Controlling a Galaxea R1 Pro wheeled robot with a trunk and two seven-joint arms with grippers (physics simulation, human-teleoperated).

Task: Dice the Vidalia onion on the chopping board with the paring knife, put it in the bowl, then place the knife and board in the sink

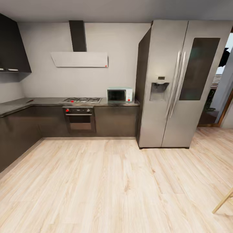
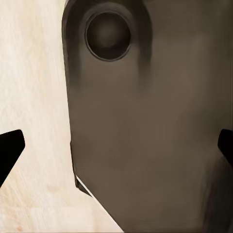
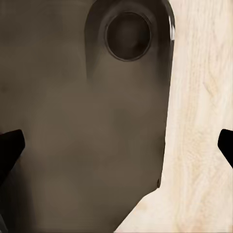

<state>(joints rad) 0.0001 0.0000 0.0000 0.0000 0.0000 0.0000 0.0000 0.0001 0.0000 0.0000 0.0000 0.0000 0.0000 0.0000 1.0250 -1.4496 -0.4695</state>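
The dark grey countertop (image 1: 19, 105) runs along the left wall and the back wall above dark cabinets. A small red thing (image 1: 29, 101) lies on it near the corner, too small to identify. The sink, the onion, the chopping board and the bowl are out of view. In the left wrist view my left gripper (image 2: 116, 150) is open over my own dark body and the wood floor, with black fingertips (image 2: 9, 151) far apart. The right wrist view has my right gripper (image 3: 116, 148) open the same way, nothing between its fingertips (image 3: 10, 145).
A hob (image 1: 81, 100) and oven (image 1: 79, 118) stand at the back, with a microwave (image 1: 119, 94) beside them. A tall steel fridge (image 1: 174, 84) stands right of the counter. Pale wood floor (image 1: 113, 181) spreads ahead. A wooden leg (image 1: 223, 200) juts in at the lower right.
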